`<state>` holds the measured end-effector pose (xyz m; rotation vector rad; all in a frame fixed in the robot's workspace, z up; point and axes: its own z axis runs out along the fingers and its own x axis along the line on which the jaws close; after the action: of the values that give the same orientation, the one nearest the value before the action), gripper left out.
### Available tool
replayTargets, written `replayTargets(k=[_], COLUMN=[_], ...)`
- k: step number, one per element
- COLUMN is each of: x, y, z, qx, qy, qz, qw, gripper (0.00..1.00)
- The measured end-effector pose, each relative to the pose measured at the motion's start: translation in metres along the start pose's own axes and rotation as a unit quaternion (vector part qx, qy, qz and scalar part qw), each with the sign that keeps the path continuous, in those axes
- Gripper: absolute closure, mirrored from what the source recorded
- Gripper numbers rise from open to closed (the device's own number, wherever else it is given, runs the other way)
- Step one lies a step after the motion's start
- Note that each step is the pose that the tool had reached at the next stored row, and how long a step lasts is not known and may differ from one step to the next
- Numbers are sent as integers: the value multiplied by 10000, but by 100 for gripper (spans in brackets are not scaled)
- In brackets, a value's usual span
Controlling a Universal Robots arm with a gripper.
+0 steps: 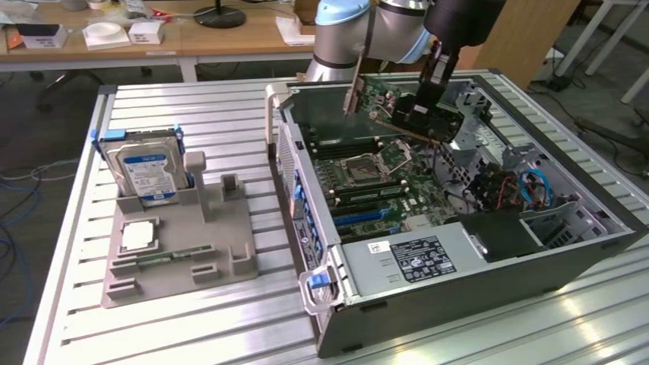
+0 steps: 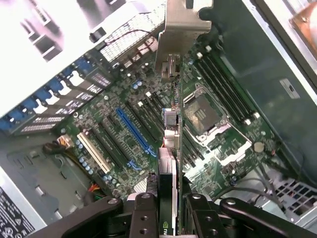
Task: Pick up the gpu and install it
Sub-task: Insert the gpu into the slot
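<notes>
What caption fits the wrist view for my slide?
Gripper holds the gpu edge-on over the motherboard inside the open case.

Case (image 1: 457,296) open above; gpu (image 1: 396,110) over motherboard (image 1: 406,190); cables (image 1: 533,186) crowd beside.

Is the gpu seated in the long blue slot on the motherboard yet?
No: the gpu is clamped between the jaws, clear of the motherboard, and the blue slot lies bare.

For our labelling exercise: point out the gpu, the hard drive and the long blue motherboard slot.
gpu (image 1: 390,103), exterior view, on its green board.
hard drive (image 1: 150,171), exterior view, on its label.
long blue slot (image 2: 134,131), wrist view, halfway along the slot.
</notes>
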<state>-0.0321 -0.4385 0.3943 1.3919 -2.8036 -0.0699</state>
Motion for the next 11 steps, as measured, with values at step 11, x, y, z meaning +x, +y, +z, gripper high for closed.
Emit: replayTargets(k=[11], x=[0], y=[0], z=[0], qx=[-9], qy=[36], qz=[-843], qw=[9964], gripper=[73])
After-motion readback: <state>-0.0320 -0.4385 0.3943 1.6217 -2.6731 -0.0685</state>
